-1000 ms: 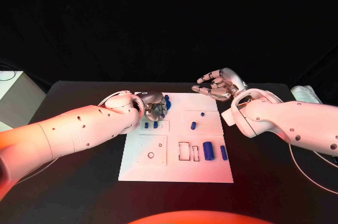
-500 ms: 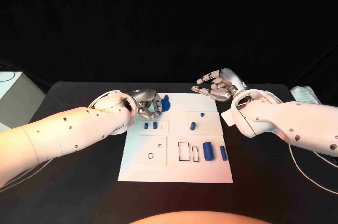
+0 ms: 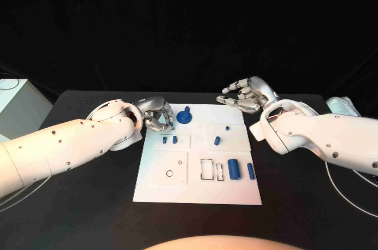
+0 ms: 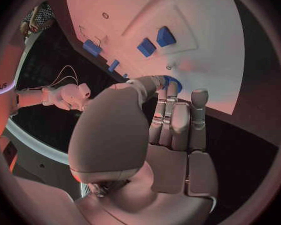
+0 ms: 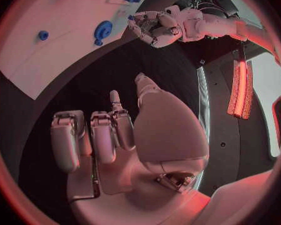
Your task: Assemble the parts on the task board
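Although the task board (image 3: 197, 192) looks rigid and flat, its blue parts seem light, hard and slippery. The round knobbed part (image 3: 184, 117) lies at the board's far edge, best taken by its rim. Beside it, the left hand (image 3: 158, 119) is curled, holding a small blue part. The right hand (image 3: 246, 96) hovers half-spread; its wrist view shows the palm bare.

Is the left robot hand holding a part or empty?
Holding a part: the left robot hand has its fingers closed on a small blue part beside the round blue part, which lies free on the task board.
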You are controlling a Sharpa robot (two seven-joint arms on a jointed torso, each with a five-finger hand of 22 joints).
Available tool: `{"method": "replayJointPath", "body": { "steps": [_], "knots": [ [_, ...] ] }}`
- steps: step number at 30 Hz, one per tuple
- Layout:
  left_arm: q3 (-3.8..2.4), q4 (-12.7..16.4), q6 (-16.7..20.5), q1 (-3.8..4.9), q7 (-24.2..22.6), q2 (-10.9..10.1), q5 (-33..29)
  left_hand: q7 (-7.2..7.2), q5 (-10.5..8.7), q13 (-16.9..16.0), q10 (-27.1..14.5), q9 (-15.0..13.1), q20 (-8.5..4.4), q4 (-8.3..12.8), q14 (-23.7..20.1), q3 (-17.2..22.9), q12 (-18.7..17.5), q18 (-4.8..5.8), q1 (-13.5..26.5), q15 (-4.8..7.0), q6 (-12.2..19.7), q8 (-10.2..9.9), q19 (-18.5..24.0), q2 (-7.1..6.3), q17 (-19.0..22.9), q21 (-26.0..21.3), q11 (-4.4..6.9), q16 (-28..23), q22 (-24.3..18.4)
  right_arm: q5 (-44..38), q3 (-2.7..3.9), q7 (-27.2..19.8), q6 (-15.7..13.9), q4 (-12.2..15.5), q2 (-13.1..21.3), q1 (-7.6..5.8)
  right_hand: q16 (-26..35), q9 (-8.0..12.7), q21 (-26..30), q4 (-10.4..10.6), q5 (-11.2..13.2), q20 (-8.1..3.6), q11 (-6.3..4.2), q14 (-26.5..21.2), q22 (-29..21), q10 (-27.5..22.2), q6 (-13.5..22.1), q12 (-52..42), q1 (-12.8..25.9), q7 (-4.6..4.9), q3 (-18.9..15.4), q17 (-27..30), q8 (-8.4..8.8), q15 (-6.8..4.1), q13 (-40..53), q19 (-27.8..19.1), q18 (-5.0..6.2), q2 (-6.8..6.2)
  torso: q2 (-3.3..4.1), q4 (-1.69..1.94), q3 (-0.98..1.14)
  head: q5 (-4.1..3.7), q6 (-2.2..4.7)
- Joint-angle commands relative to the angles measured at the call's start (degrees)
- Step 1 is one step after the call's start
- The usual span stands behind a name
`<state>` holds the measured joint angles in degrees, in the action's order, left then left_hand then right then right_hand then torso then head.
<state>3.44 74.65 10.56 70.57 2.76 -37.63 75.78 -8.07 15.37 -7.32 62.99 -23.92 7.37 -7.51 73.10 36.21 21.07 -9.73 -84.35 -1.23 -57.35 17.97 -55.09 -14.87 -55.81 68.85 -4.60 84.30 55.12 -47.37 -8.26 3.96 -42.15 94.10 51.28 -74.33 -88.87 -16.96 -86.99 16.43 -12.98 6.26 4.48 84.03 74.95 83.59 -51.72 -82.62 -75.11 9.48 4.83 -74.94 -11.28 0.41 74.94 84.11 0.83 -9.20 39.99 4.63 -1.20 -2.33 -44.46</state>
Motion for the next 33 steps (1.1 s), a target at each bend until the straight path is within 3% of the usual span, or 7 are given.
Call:
{"method": "replayJointPath", "body": {
  "steps": [1, 14, 33],
  "knots": [
    [-0.05, -0.12, -2.90, 0.07, 0.22, 0.13, -1.08, 0.09, 0.01, 0.01, 0.33, -0.12, 0.04, 0.24, 0.51, 0.08, -0.24, 0.68, 0.61, 0.02, -0.43, -0.13, -0.47, -0.08, 0.11, 0.12, -0.09, 0.25, -0.02, -0.38, 0.00, -0.53, 0.75, 0.06, 0.02, 0.02, 0.36, -0.09, 0.09, 0.10, -0.12, -0.15, -0.06, 5.09, 12.79, -0.12, 0.11, -0.01, -0.15, -0.34, -0.38, -11.91, -0.31, -0.22, 8.91, 4.31, 0.03, 0.43, 0.04, -0.06, 0.00, 0.11, -0.08],
    [0.01, -1.87, -4.02, 0.00, 0.47, 1.41, -0.88, 0.10, -0.01, 0.00, 0.36, -0.15, 0.05, 0.24, 0.49, 0.05, -0.36, 0.65, 0.73, 0.02, -0.42, -0.16, -0.33, -0.09, 0.16, 0.02, -0.09, 0.25, -0.15, -0.41, 0.00, -0.52, 0.77, 0.00, -0.12, 0.02, 0.36, -0.09, 0.09, 0.10, -0.12, -0.15, -0.06, 5.09, 12.79, -0.12, 0.11, -0.01, -0.15, -0.34, -0.38, -11.91, -0.31, -0.22, 8.91, 4.31, 0.03, 0.43, 0.10, -0.19, 0.14, 0.26, -0.25],
    [0.45, -3.49, -5.16, -0.06, 0.49, 2.80, -0.74, 0.14, -0.03, -0.04, 0.48, -0.21, 0.04, 0.33, 0.45, 0.07, -0.47, 0.66, 0.76, 0.03, -0.47, -0.18, -0.36, -0.01, 0.27, 0.01, -0.05, 0.23, -0.12, -0.46, 0.00, -0.49, 0.76, 0.03, -0.15, 0.02, 0.42, -0.13, 0.13, 0.08, -0.10, -0.18, -0.10, 5.06, 12.77, -0.19, 0.04, 0.10, -0.19, -0.38, -0.47, -11.81, -0.42, -0.26, 8.80, 4.30, 0.03, 0.47, 0.07, -0.10, 0.06, 0.17, -0.50]
  ]
}}
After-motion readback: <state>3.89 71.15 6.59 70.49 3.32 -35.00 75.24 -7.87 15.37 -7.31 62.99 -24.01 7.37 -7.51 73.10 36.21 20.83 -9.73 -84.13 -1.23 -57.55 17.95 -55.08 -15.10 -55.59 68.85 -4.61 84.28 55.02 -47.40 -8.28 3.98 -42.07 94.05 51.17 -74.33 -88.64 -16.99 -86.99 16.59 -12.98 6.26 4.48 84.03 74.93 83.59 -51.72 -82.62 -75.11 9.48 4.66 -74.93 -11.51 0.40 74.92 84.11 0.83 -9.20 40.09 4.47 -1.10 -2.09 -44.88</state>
